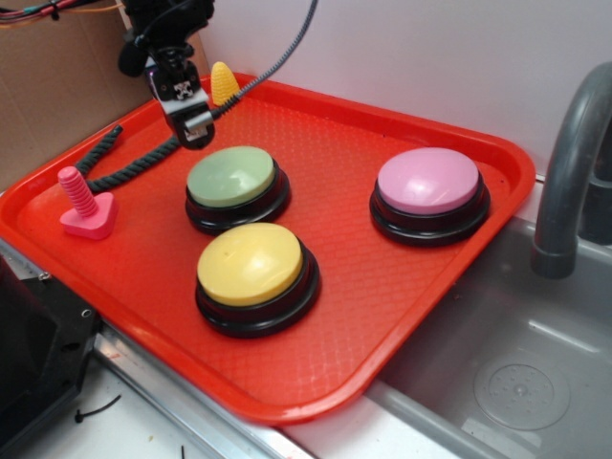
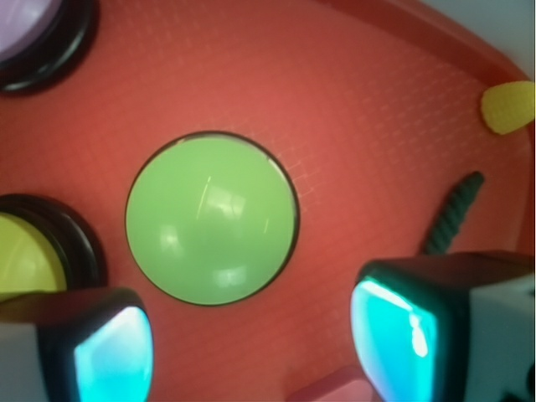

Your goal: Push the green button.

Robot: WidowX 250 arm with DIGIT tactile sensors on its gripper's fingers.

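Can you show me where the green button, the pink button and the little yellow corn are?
green button (image 1: pixel 230 176): exterior view, middle of its dome top.
pink button (image 1: pixel 427 179): exterior view, middle of its dome top.
yellow corn (image 1: pixel 224 83): exterior view, middle of its cob.

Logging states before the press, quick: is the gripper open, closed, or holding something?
Gripper: open, holding nothing, above the tray beside the green button.

Black arm — grey cable, checkered marker — glossy teal fingertips.
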